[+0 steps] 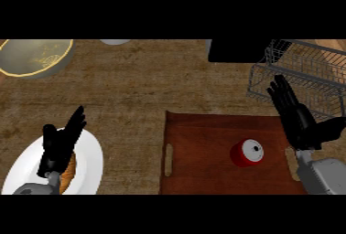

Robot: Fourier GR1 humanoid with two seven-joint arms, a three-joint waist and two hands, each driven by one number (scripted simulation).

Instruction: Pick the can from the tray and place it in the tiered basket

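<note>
A red can (247, 153) with a white top stands on the brown tray (202, 155), right of the tray's middle. The wire tiered basket (304, 73) sits at the upper right, beyond the tray's far right corner. My right hand (295, 114) is open, fingers straight and pointing away, over the tray's right edge, to the right of the can and apart from it; its fingertips reach the basket's near rim. My left hand (61, 141) is open at the lower left, resting over a white plate.
A white plate (88, 160) with a piece of food on it lies at the lower left. A yellow-rimmed bowl (34, 57) stands at the upper left. A black object (236, 50) sits left of the basket. Brown countertop (148, 87) lies between them.
</note>
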